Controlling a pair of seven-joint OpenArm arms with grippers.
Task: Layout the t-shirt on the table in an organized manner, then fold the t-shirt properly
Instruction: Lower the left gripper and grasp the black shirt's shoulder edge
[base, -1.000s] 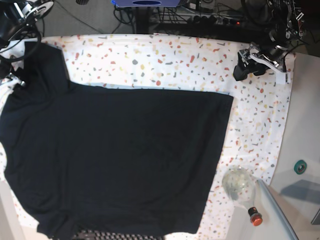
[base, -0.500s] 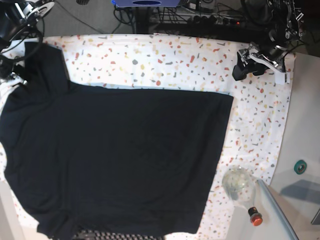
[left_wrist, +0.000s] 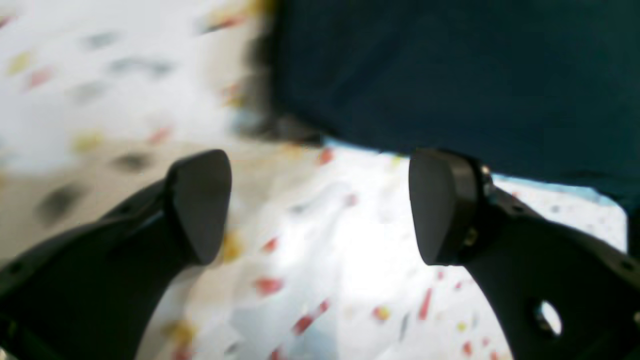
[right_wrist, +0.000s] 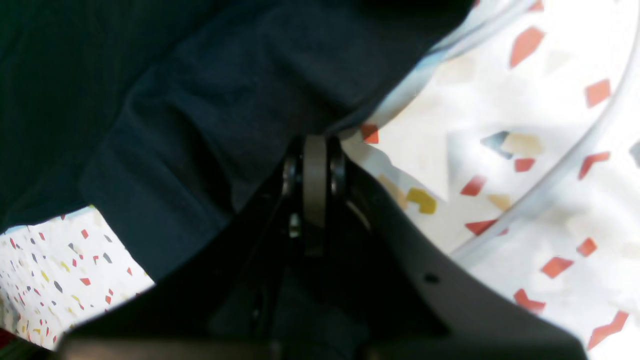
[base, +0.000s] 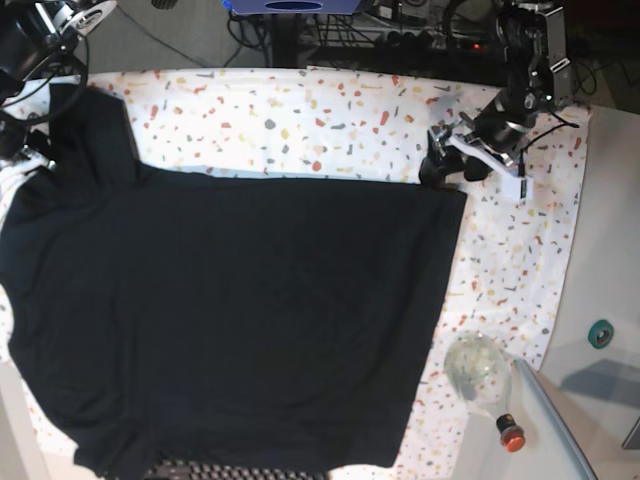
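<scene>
The black t-shirt (base: 230, 310) lies spread flat over most of the speckled table (base: 300, 120). My left gripper (base: 440, 167) is open and hovers just beyond the shirt's far right corner. In the left wrist view the left gripper (left_wrist: 320, 205) holds its two fingers wide apart above the table cloth (left_wrist: 325, 280), with the shirt's edge (left_wrist: 450, 75) just ahead. My right gripper (base: 28, 155) is at the shirt's far left sleeve. In the right wrist view the right gripper (right_wrist: 316, 147) is shut on a fold of the shirt (right_wrist: 200, 100) over the table (right_wrist: 500, 150).
A black keyboard (base: 220, 470) peeks out under the shirt at the front edge. A clear glass object (base: 478, 368) and a red-capped item (base: 510, 432) sit at the front right. A teal ring (base: 600, 333) lies off the cloth. Cables run behind the table.
My left arm has swung from the far right corner of the table leftward to the shirt's far right corner. The right arm and the shirt have barely moved.
</scene>
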